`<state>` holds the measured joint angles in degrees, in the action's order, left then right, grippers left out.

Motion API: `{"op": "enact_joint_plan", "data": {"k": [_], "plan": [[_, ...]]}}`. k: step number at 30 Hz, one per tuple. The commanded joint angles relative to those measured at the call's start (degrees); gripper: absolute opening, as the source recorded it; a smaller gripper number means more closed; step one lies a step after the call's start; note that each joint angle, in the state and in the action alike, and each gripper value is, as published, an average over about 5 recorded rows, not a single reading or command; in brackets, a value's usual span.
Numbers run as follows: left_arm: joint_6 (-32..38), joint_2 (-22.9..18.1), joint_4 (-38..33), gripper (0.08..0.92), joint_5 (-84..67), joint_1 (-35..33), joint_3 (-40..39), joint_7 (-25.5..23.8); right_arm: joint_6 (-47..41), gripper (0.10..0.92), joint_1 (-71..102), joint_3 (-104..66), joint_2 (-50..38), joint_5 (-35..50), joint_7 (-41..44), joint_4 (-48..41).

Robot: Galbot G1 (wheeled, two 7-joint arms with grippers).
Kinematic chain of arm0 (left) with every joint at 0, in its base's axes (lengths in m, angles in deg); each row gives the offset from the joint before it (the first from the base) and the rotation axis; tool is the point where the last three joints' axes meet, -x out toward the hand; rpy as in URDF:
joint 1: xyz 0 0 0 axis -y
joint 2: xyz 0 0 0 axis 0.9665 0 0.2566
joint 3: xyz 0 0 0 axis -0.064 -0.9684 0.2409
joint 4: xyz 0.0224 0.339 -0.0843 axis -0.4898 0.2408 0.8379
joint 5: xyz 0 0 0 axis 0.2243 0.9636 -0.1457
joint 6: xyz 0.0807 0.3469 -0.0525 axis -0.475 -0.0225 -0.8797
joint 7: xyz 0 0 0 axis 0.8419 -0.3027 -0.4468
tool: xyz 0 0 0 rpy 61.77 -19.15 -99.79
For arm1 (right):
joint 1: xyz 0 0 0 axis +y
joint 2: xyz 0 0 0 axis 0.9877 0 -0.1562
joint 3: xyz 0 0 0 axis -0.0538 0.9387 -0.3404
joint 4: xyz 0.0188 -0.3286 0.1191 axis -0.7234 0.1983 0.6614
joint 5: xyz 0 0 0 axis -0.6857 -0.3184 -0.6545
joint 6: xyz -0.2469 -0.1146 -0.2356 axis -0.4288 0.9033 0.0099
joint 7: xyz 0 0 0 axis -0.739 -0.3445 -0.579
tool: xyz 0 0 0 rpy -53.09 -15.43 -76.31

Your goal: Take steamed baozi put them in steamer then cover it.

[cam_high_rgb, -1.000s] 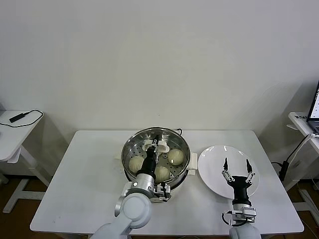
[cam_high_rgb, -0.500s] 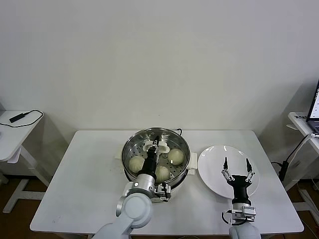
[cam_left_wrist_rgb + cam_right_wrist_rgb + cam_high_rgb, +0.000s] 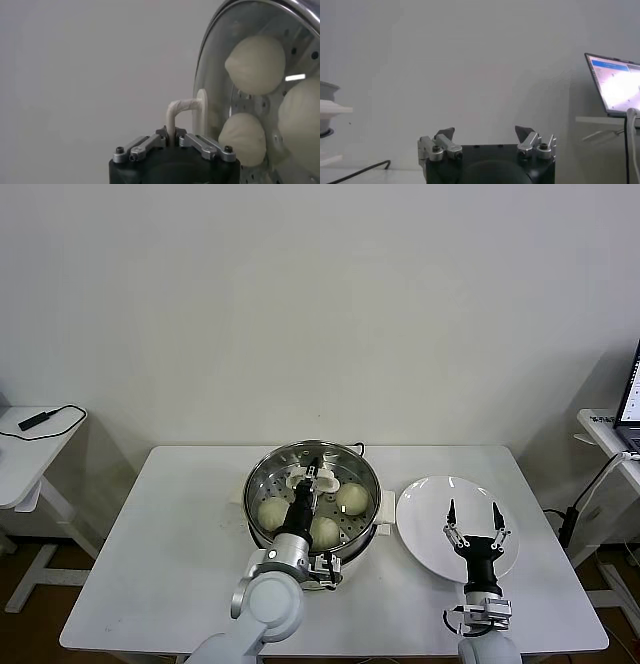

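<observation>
The steamer stands mid-table on its white base. Three baozi show inside it, at the left, the front and the right; a fourth is hidden. The clear glass lid lies over the pot, and I cannot tell whether it rests on the rim. My left gripper is shut on the lid's white handle. In the left wrist view the gripper clamps the handle, and baozi show through the glass. My right gripper is open and empty above the plate; it also shows in the right wrist view.
A flat white plate lies right of the steamer with nothing on it. A side table with a black cable stands at the far left. Another table with a laptop is at the far right.
</observation>
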<state>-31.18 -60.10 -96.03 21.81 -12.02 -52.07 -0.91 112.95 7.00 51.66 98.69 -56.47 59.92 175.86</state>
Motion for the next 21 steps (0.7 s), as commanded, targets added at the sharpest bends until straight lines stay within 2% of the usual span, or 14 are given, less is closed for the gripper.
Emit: {"op": "enact_joint_plan", "data": {"k": [1,13,18,21], "plan": [[0.41,0.30,-1.41,0.249,0.19,-0.69,0.58,-0.47,0.03,0.823,0.00,0.10,0.12,-0.21,-0.01,-0.01],[0.67,3.04,-9.70,0.576,-2.18,-4.55,0.76,-1.12,-0.02,0.823,-0.29,0.26,0.53,-0.66,-0.03,0.02],[0.56,4.26,-13.38,0.638,-2.92,-6.70,0.85,-1.84,-0.06,0.823,-0.70,0.52,0.69,-0.85,-0.04,-0.05],[0.55,5.33,-15.79,0.705,-3.65,-7.93,1.21,-2.16,-0.11,0.823,-0.87,0.62,0.68,-0.91,-0.04,-0.02]]}}
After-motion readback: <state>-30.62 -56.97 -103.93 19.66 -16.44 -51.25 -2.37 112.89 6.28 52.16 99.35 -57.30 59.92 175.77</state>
